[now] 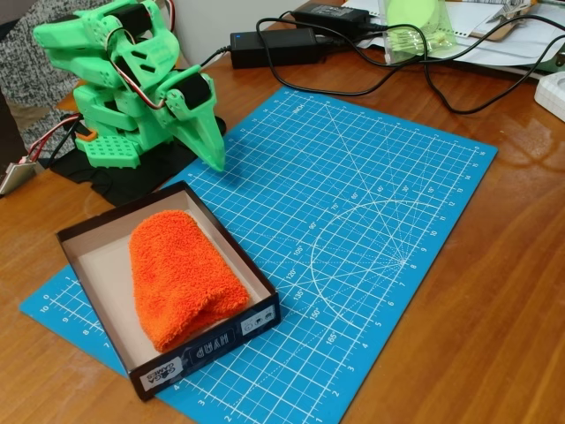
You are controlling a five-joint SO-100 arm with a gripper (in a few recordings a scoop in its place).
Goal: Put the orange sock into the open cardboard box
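1. My claw (210, 150) is folded down at the rear of the blue cutting mat (371, 230), its green tip pointing at the mat; the fingers look pressed together, holding nothing.
2. The orange sock (181, 276) lies well apart from my claw, nearer the camera, inside the open cardboard box (212, 340).
3. The box rests on the mat's left end, on the wooden worktop (494, 336).

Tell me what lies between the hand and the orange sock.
In the fixed view, between the hand and the orange sock lie bare blue cutting mat and the cardboard box's far wall.
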